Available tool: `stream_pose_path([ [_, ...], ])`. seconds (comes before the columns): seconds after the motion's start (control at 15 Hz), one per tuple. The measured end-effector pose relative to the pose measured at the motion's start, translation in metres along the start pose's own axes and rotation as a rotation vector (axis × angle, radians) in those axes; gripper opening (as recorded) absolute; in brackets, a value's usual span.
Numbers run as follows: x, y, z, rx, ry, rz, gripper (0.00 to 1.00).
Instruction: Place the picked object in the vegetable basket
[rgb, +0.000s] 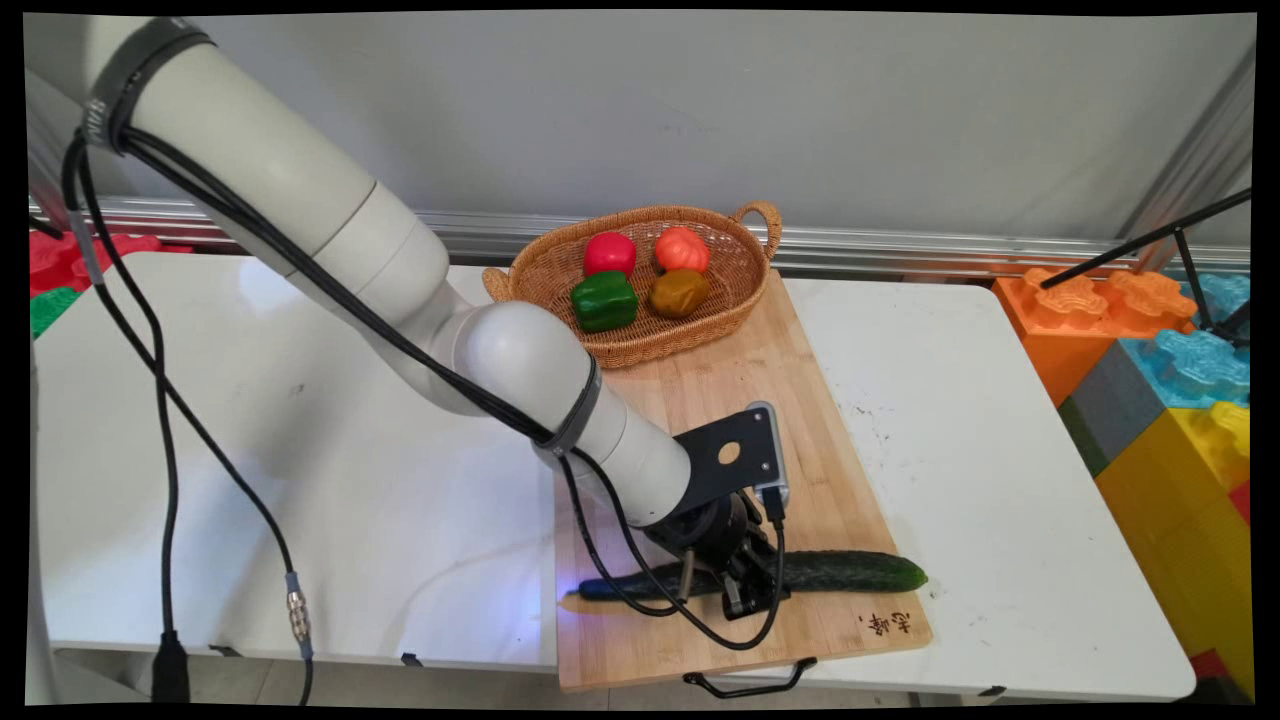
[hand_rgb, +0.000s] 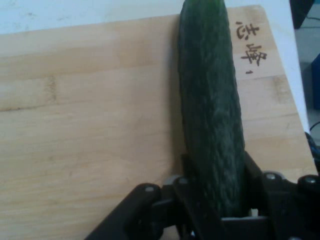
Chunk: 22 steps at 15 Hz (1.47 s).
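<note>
With the gripper (rgb: 735, 590) down on the bamboo cutting board (rgb: 800, 400), its fingers are closed around the middle of the dark green cucumber (rgb: 850, 571), which lies left-right along the board's near edge. Grasp step looks in hand; next calls for a level lift. Far end: wicker basket (rgb: 735, 300) with toy vegetables.

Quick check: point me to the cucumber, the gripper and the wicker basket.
cucumber (hand_rgb: 212, 115): hand view, middle of its dark green body.
gripper (rgb: 740, 585): main view, between the fingertips, either side of the cucumber.
wicker basket (rgb: 640, 345): main view, its near woven wall.
</note>
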Motion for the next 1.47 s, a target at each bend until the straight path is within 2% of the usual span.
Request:
stream_pose_path([
  [0.47,0.022,0.004,-0.032,-0.029,0.032,-0.023,0.0],
  [0.8,0.053,-0.004,-0.073,-0.018,0.058,0.033,0.0],
  [1.2,0.082,-0.057,-0.122,0.097,0.085,0.08,0.0],
  [1.47,0.09,-0.113,-0.14,0.195,0.104,0.077,0.0],
])
